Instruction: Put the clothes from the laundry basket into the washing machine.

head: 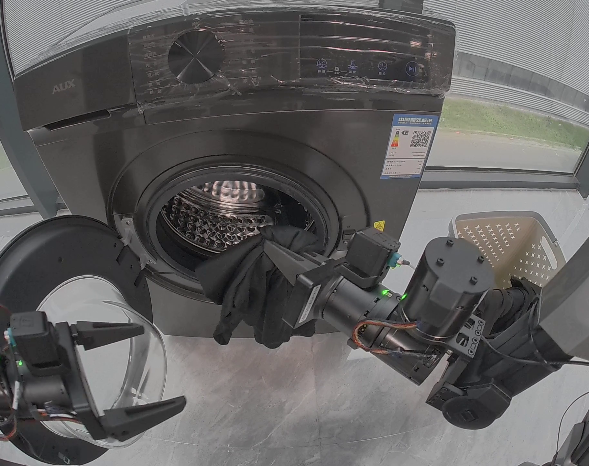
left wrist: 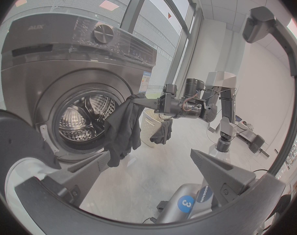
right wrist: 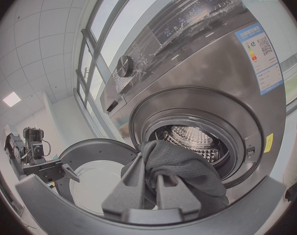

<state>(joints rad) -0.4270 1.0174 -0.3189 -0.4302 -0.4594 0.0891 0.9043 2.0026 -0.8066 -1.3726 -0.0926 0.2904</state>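
- Black garment [head: 249, 286] is pinched in the right gripper [head: 272, 250]. The fingers [right wrist: 132, 183] are closed on a bunched fold near its top, and cloth bulges over and past the tips.
- The rest of the garment hangs loose below the fingers toward 6 o'clock, its lower end clear of the floor [head: 275, 396].
- In the head view the garment sits at the mouth of the washer [head: 242, 137], at about 5 o'clock on the round opening. The top bunch overlaps the rim there. Can't tell whether it touches the rim or is past it.
- Drum [head: 210, 221] is behind it, bare metal showing from 9 to 1 o'clock.
- Right arm comes in from 4 o'clock, low and near level. The wrist points at the opening and the fingers are stacked roughly side by side.
- Left gripper [head: 162, 367] is at 7 o'clock in the head view. Its fingers are spread wide with nothing between them.
- It is held low in front of the door [head: 42, 260], which is swung fully open at 8 o'clock of the opening.
- Left arm enters from 8 o'clock, fingers pointing toward 3 o'clock.
- Basket [head: 501, 241] is on the floor at 3 o'clock of the washer, behind the right arm.
- A second dark cloth [left wrist: 163, 131] is draped over the basket rim.
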